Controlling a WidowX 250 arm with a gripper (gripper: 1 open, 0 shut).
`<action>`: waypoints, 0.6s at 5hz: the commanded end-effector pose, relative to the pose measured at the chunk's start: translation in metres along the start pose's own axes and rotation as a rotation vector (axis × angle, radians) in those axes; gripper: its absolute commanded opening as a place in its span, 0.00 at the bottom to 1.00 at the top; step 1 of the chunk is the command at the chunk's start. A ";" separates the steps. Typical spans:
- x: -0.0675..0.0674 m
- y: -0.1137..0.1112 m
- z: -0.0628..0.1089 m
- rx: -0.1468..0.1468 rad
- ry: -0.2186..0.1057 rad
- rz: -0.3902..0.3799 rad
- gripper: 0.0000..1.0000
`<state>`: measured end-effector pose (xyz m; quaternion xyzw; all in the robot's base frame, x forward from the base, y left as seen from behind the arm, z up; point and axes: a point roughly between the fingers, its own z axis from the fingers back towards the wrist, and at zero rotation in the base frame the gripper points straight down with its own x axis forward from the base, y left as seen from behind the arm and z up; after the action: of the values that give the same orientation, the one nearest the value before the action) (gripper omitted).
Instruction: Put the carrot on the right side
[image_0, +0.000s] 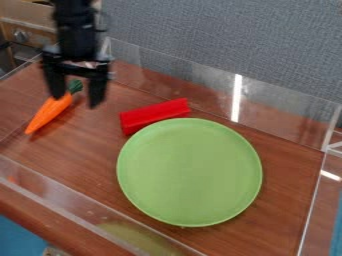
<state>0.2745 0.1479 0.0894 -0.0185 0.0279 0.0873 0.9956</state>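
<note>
The orange carrot (48, 113) with its dark green top lies on the wooden table at the left, tip pointing toward the near-left. My gripper (75, 87) hangs straight above its leafy end, pointing down, open, with one finger on each side of the top and nothing held. The carrot's green top is partly hidden behind the fingers (98, 92).
A red rectangular block (152, 113) lies in the middle, touching the far edge of a round green plate (189, 170). Clear plastic walls (274, 95) ring the wooden table (54, 150). Cardboard boxes stand behind at the far left.
</note>
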 end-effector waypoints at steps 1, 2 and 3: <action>0.014 0.037 0.012 0.004 -0.085 0.024 1.00; 0.025 0.041 0.003 0.001 -0.110 0.054 1.00; 0.035 0.041 -0.004 -0.001 -0.120 0.064 1.00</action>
<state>0.2929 0.1892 0.0640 -0.0289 -0.0033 0.1198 0.9924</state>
